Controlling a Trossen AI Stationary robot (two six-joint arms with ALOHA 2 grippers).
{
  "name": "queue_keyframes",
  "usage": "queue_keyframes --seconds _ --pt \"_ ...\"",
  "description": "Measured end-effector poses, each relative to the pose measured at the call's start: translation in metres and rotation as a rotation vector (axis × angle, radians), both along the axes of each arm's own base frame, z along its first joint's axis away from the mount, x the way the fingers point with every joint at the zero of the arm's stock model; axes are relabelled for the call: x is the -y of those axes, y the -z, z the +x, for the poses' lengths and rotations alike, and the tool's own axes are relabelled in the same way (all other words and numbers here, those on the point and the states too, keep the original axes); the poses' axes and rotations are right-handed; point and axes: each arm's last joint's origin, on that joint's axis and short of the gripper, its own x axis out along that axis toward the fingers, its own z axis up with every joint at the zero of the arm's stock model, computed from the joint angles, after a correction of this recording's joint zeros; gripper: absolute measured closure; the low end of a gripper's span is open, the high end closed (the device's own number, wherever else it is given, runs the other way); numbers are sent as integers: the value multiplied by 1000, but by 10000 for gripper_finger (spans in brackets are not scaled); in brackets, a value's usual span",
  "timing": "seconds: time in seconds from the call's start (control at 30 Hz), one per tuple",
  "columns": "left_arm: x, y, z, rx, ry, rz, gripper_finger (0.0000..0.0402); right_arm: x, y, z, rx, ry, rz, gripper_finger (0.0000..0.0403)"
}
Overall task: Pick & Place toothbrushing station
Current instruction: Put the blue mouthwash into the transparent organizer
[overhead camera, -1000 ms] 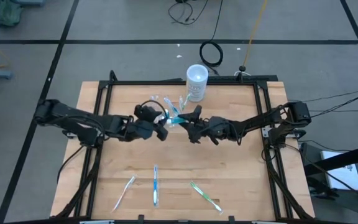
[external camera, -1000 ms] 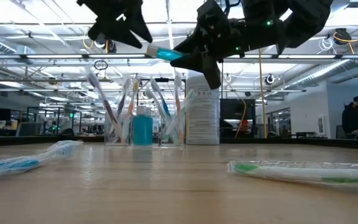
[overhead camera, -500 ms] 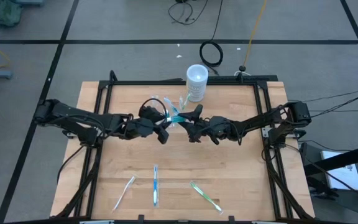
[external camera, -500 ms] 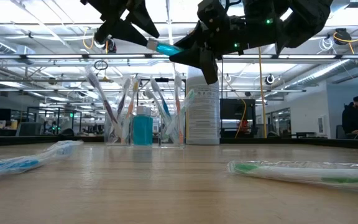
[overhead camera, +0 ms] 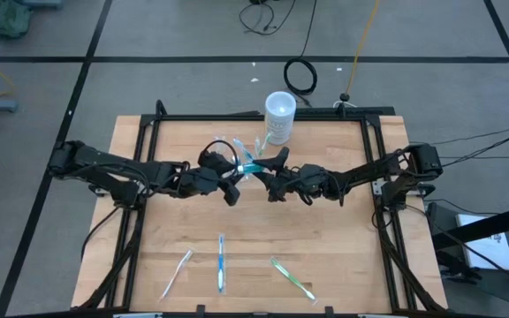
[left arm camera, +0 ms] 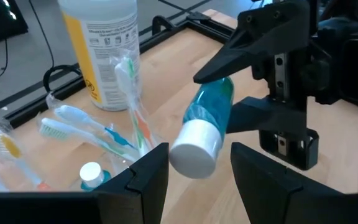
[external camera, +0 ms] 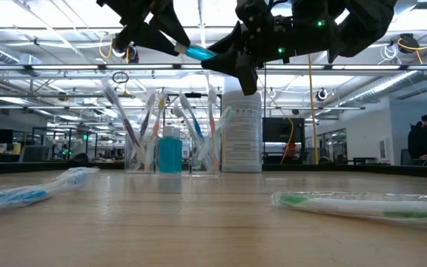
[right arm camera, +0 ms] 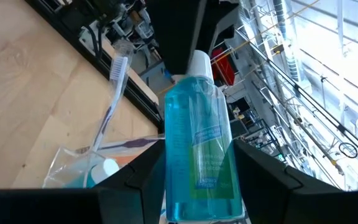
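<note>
The right gripper [overhead camera: 269,179] is clamped around a blue mouthwash bottle [right arm camera: 197,155], holding it in the air above the middle of the table [overhead camera: 325,238], and the left gripper [left arm camera: 194,168] has its 2 fingers part open around the bottle's white cap [left arm camera: 194,148]. The clear tray [external camera: 170,152] stands on the table's far side just beside 1 large white tub [overhead camera: 279,115], with several toothbrushes and 1 more blue bottle in it. 3 wrapped toothbrushes [overhead camera: 221,263] lie apart near the front edge.
</note>
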Motion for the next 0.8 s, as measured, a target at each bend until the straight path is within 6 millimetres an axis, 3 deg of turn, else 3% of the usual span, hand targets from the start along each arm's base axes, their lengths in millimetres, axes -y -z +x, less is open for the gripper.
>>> queue_keyframes --seconds 0.33,0.63,0.8 --pt "1 -2 2 -17 67 54 225 0 0 0 -2 -5 2 241" --pt "1 -2 2 -16 77 57 302 0 1 0 -5 -6 4 239" --pt "1 -3 2 -14 86 71 307 0 1 0 -5 -3 4 239"
